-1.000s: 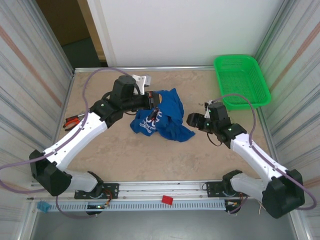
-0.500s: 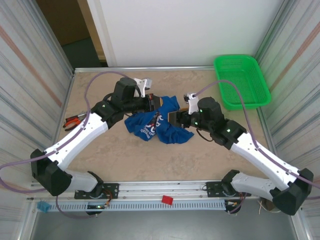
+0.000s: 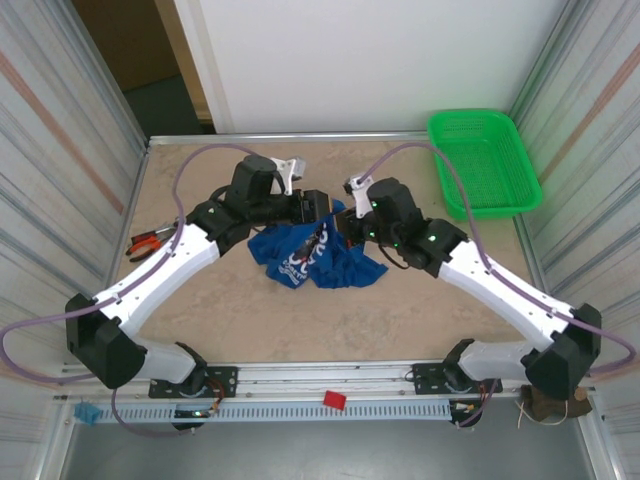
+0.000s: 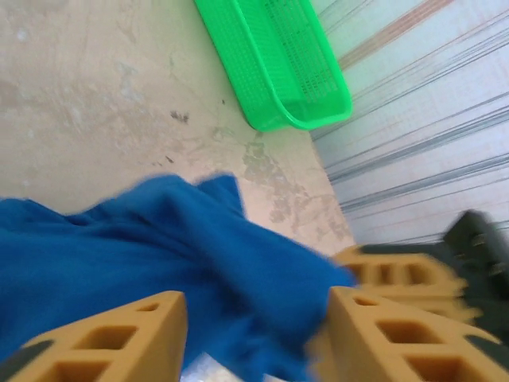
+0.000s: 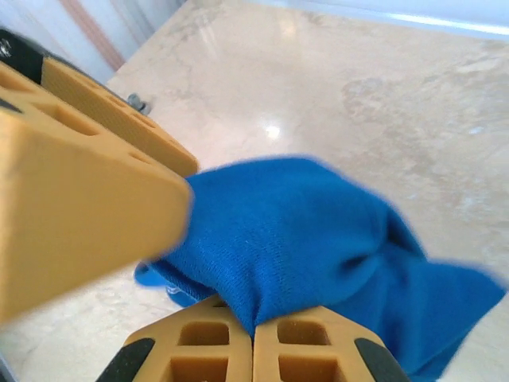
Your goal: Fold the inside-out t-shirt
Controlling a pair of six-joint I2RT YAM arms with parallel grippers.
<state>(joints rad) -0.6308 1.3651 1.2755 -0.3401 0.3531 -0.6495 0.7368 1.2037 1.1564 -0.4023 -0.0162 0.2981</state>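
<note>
The inside-out t-shirt (image 3: 318, 262) is a crumpled royal-blue heap with white lettering in the middle of the table. Both grippers meet at its far top edge. My left gripper (image 3: 322, 208) is open; in the left wrist view its tan fingers (image 4: 119, 338) stand apart with a raised fold of the t-shirt (image 4: 238, 263) lying between them. My right gripper (image 3: 343, 230) is shut on that same fold: in the right wrist view the two pads (image 5: 207, 346) press together on the blue cloth (image 5: 302, 231), right beside a finger of the left gripper (image 5: 79, 207).
A green mesh basket (image 3: 485, 160) stands at the back right corner, also in the left wrist view (image 4: 278, 60). Red-handled pliers (image 3: 150, 243) lie by the left wall. A small red piece (image 3: 334, 401) sits on the front rail.
The right arm swung left from open table to the shirt and shut on a raised fold. The left gripper, shut on that fold before, has opened its jaws.
</note>
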